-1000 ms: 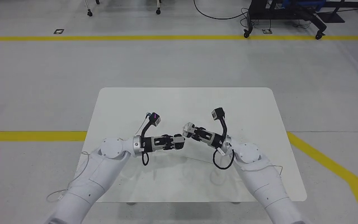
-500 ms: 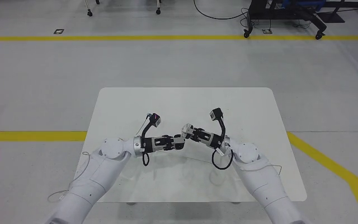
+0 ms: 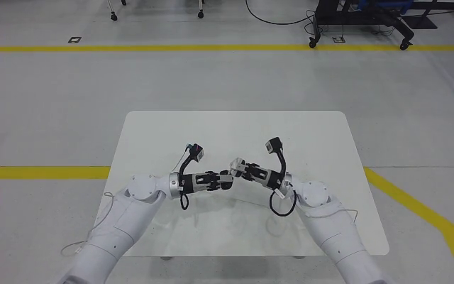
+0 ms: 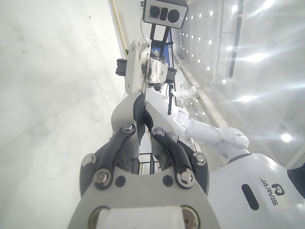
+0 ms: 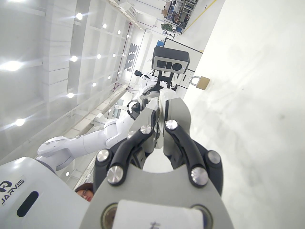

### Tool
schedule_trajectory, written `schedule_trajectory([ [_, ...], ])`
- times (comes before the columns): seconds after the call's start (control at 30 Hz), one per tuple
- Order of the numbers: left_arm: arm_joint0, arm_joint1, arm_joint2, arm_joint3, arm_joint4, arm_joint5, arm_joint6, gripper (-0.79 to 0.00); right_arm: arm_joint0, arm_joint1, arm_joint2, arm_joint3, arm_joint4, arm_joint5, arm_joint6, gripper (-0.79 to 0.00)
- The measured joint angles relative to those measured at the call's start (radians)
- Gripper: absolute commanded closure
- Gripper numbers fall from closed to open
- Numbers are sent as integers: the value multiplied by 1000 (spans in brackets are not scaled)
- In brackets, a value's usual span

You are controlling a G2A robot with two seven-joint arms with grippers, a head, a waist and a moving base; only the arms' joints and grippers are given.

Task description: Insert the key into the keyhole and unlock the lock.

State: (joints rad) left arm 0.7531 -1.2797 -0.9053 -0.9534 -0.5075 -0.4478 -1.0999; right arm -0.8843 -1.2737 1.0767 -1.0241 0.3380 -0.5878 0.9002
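Where the tips meet over your smooth white desk [image 3: 298, 135], left pincer [image 4: 143, 98] (ribbed black pads) and right pincer [image 5: 159, 101] (white-taped tips) both clamp one thin flat metal key [image 4: 144, 85]. One boxy brass padlock [image 5: 201, 82] with a steel shackle lies on the desk, apart from both.

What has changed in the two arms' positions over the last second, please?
The right tool has eased slightly in toward the left tool, its elbow drawing inward. The left tool closed on the thin key; nothing was visibly let go. The left arm kept its place; both tools stay tip to tip above the table, now shut on the thin key. The padlock lies on the table.
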Motion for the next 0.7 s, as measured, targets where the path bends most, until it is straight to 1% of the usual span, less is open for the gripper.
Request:
schedule_trajectory([
  [0.4,-6,-1,-29,35,-31,-6,-29,0,-18,10,24,-25,4,5,17,0],
  [0.43,-7,-1,-30,35,-33,-8,-34,-22,-19,11,25,-26,3,6,18,0],
  [0.47,-6,-1,-30,34,-33,-11,-40,-157,-19,11,25,-27,3,7,18,0],
  [0.5,-6,-1,-30,34,-33,-14,-46,-194,-20,11,26,-28,4,8,18,0],
  [0.53,-4,-2,-29,33,-34,-16,-52,-212,-20,11,26,-29,5,9,18,0],
  [0.6,-3,-3,-28,32,-37,-17,-58,-197,-20,12,26,-28,5,11,17,0],
  [0.67,-2,-5,-27,33,-42,-18,-64,-132,-18,12,24,-26,2,13,15,0],
  [0.7,-2,-6,-27,34,-44,-19,-67,-114,-18,11,23,-25,-1,14,13,0],
])
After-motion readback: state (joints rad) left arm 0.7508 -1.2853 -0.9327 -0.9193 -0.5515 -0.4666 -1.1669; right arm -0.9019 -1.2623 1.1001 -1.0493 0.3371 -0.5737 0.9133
